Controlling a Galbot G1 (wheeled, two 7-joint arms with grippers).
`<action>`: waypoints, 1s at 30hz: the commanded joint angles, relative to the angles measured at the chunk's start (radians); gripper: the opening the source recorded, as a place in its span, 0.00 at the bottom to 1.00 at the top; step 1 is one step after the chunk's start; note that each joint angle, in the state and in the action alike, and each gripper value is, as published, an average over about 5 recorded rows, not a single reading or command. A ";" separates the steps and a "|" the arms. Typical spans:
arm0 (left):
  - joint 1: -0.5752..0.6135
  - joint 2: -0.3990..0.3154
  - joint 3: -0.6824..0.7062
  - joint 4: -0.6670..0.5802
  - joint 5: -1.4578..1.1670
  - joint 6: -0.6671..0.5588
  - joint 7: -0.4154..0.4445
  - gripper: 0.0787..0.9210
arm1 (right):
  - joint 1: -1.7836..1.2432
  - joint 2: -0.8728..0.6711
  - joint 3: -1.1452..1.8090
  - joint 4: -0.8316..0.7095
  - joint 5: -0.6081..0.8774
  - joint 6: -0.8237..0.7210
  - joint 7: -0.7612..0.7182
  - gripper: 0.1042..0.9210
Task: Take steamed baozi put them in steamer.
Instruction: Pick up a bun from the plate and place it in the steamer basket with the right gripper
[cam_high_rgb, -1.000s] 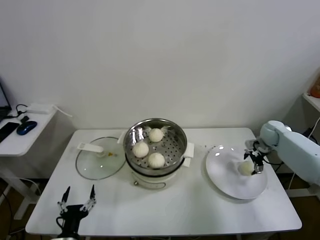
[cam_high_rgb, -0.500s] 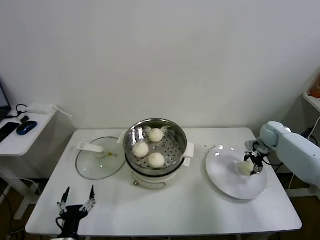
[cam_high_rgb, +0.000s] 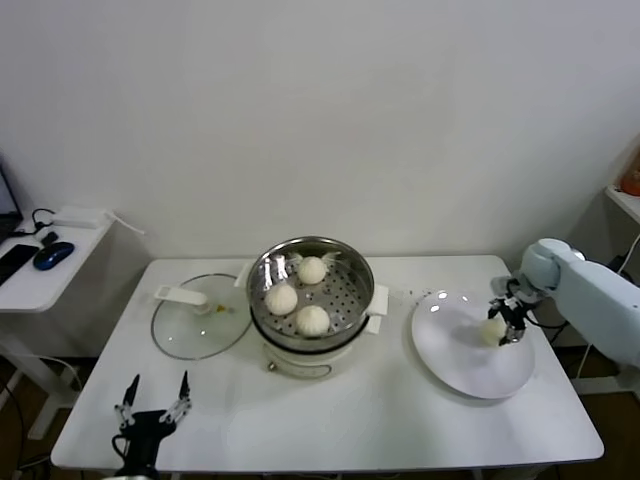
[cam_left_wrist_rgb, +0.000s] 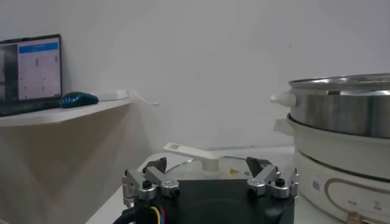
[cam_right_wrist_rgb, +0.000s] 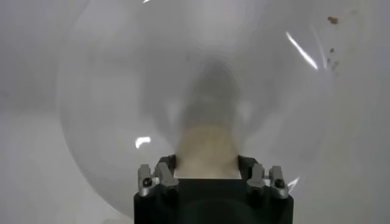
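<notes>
Right gripper (cam_high_rgb: 505, 325) at right edge of the head view, over the round white plate (cam_high_rgb: 455, 365); fingers clamped on one steamed baozi (cam_high_rgb: 493, 330), bun sitting between the two pads. Right wrist view: same bun (cam_right_wrist_rgb: 206, 152) fills the gap between the fingertips, plate surface (cam_right_wrist_rgb: 109, 91) beyond it. Cannot tell whether the bun touches the plate.

Three more buns (cam_high_rgb: 312, 320) lie inside the steamer (cam_high_rgb: 345, 292), centre of frame, on its perforated floor, apart from one another.

Glass lid (cam_high_rgb: 185, 330) flat on the table, left of the steamer.

Left gripper (cam_high_rgb: 153, 407) low at lower left, fingers spread wide, holding nothing.
</notes>
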 joint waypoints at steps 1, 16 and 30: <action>-0.003 -0.003 0.003 -0.011 0.003 -0.004 0.002 0.88 | 0.345 -0.011 -0.359 0.133 0.383 -0.128 0.014 0.69; -0.019 -0.007 0.022 -0.043 0.035 -0.032 0.004 0.88 | 0.834 0.222 -0.838 0.287 0.930 -0.251 0.064 0.69; -0.021 -0.013 0.022 -0.056 0.044 -0.017 0.002 0.88 | 0.750 0.504 -0.809 0.208 1.022 -0.280 0.101 0.69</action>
